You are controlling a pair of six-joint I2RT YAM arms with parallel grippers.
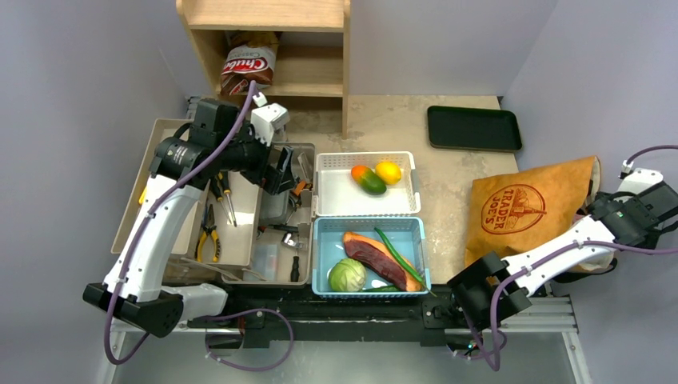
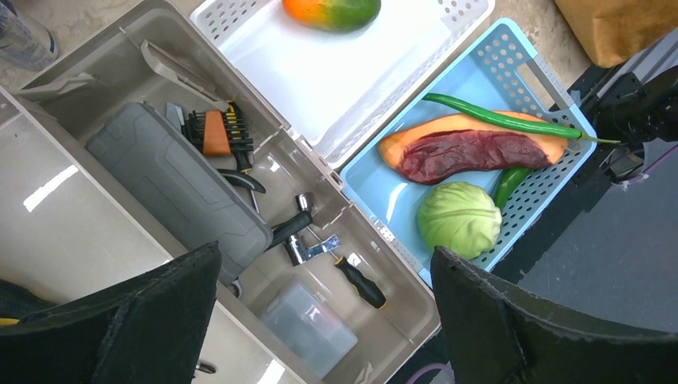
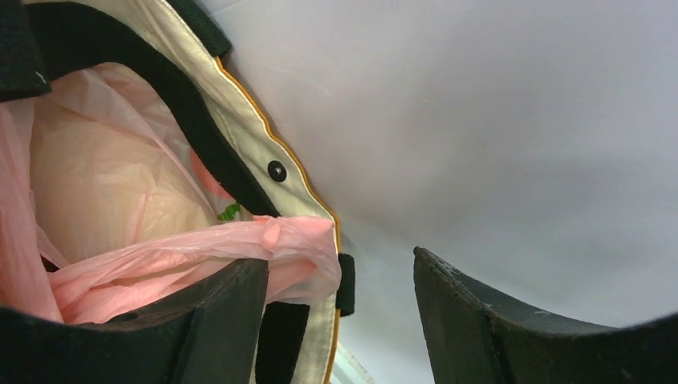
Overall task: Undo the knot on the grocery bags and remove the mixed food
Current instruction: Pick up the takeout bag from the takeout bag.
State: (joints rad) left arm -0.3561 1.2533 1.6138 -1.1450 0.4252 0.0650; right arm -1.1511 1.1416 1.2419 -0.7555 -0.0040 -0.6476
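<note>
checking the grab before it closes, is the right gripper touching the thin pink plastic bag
Cannot tell. In the right wrist view the thin pink plastic bag runs behind one finger of the right gripper; contact or gap is hidden.

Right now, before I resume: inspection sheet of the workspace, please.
Surface: table, beige, speckled.
Job's things: paper bag lies flat at right; pink bag sits inside its mouth, partly over the black strap; knot not made out; contents hidden.
Clutter: white basket with mango; blue basket with meat and cabbage; tool bins; black tray.
Grippers: left gripper open above the tool bins; right gripper open at the bag mouth, pink plastic against one finger.
Cables: purple cables along both arms, a loop below the bases.
Surroundings: shelf holding a Chubs bag; grey walls.
</note>
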